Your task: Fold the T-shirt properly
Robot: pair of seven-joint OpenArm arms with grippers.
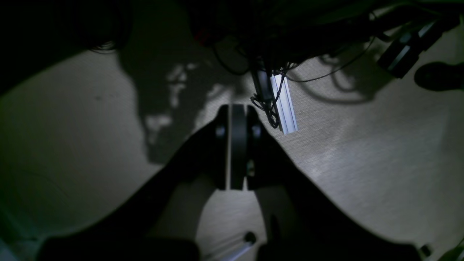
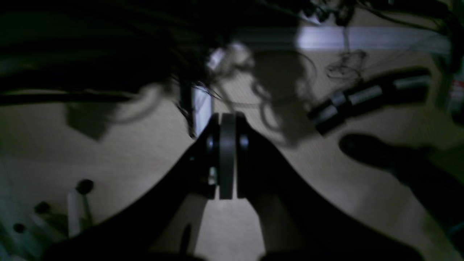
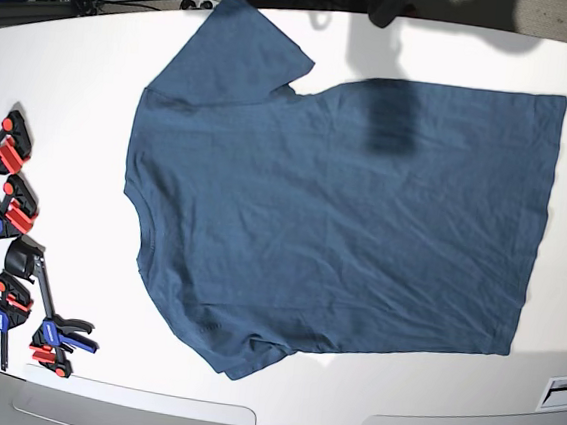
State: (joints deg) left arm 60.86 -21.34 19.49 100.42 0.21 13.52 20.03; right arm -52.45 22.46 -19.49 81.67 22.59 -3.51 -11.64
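The dark teal-blue T-shirt (image 3: pixel 334 212) lies spread flat on the white table (image 3: pixel 75 82) in the base view, collar to the left, hem to the right, one sleeve toward the far edge and one toward the near edge. Neither arm shows in the base view. In the left wrist view my left gripper (image 1: pixel 237 108) is shut, its black fingers pressed together over a beige floor, holding nothing. My right gripper (image 2: pixel 227 117) is likewise shut and empty in the right wrist view. The T-shirt is in neither wrist view.
Several red-blue-black clamps (image 3: pixel 7 211) line the table's left edge. A dark shadow patch (image 3: pixel 391 117) falls on the shirt's upper middle. Cables (image 1: pixel 326 72), an aluminium bar (image 1: pixel 284 103) and a black cylinder (image 2: pixel 366 96) lie on the floor below the grippers.
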